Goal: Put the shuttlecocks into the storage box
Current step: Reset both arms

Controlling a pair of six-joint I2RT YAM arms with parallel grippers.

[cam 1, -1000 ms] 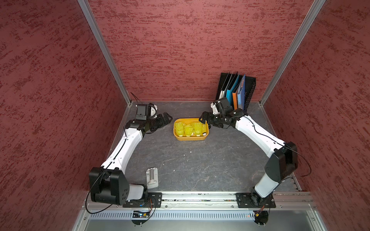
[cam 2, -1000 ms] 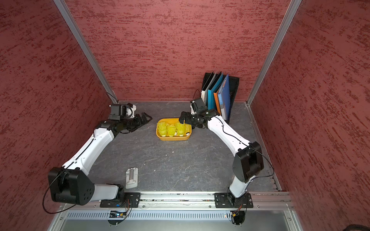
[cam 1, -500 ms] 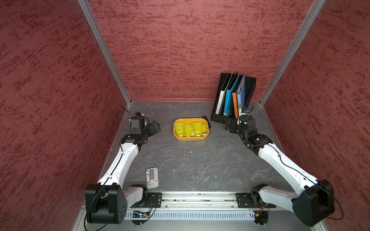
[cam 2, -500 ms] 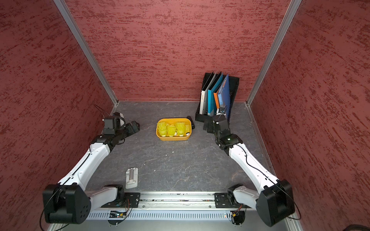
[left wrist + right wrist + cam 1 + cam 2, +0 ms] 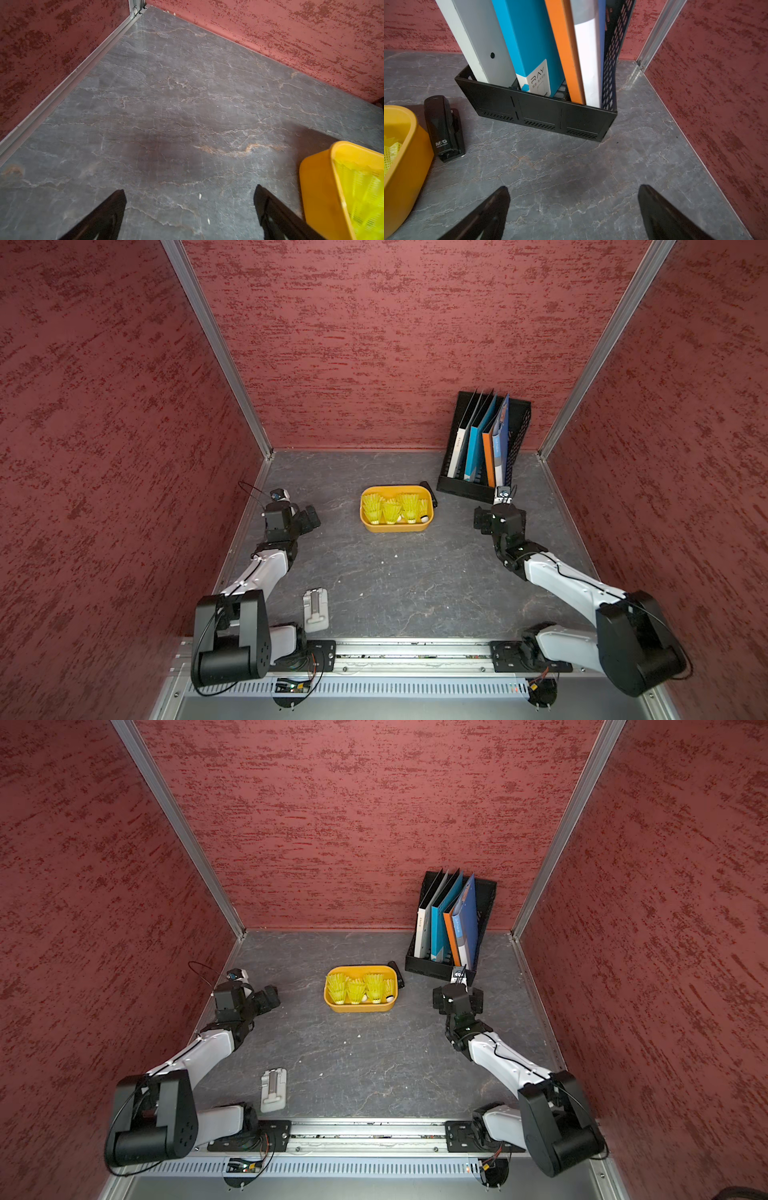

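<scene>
I see my left jaws and right jaws both spread wide apart, gripping nothing, above the table (image 5: pixel 395 580). The storage box (image 5: pixel 396 528) sits between them, clear of both, and all the shuttlecocks (image 5: pixel 392 510) I can see are inside it.

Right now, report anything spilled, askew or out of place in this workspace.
Nothing spilled: the shuttlecocks sit inside the storage box, none visible outside it. Only the folders look askew, leaning sideways in the black rack.
</scene>
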